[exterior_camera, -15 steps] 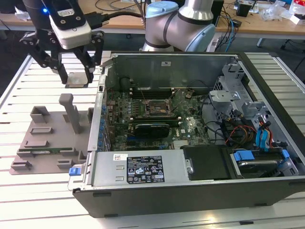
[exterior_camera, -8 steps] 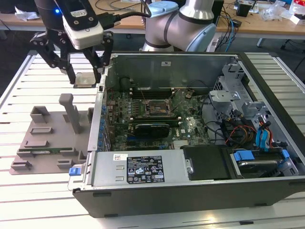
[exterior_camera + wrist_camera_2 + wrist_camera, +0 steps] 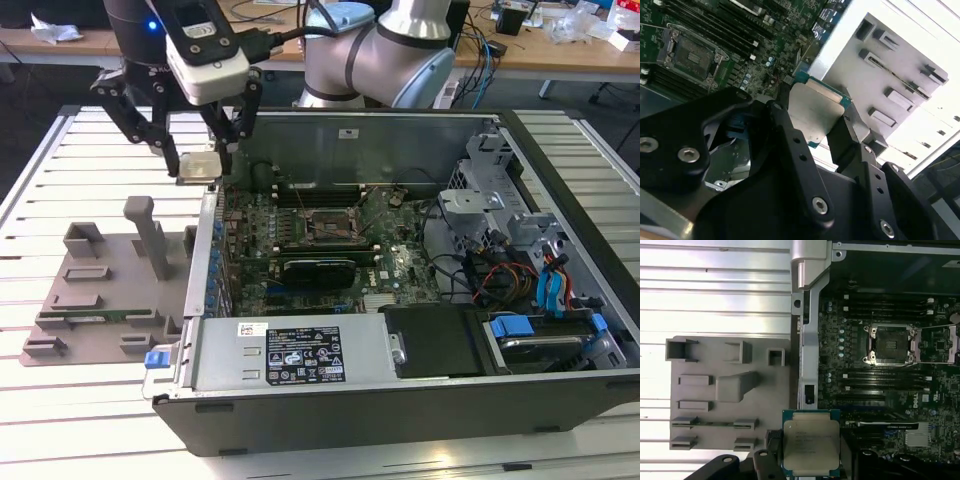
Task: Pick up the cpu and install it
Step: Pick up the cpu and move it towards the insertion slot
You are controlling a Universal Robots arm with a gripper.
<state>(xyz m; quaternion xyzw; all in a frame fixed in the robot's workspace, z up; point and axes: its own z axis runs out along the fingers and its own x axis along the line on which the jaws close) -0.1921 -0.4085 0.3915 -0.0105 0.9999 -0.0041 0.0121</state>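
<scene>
The cpu (image 3: 198,167) is a small flat square chip with a silver top, held in the air by my gripper (image 3: 199,166), which is shut on its edges. It hangs above the wall of the open computer case (image 3: 400,400) on the exterior view's left, between the grey fixture tray (image 3: 100,290) and the motherboard. Both wrist views show the cpu (image 3: 812,112) (image 3: 811,442) clamped between the black fingers (image 3: 845,137). The empty cpu socket (image 3: 890,345) (image 3: 330,228) (image 3: 690,52) lies open on the motherboard, some way from the chip.
A long black card (image 3: 318,270) lies across the motherboard near the socket. Drive bays and cables (image 3: 520,270) fill the case on the exterior view's right. The tray has upright posts (image 3: 150,235). The case stands on a slatted white table (image 3: 60,170).
</scene>
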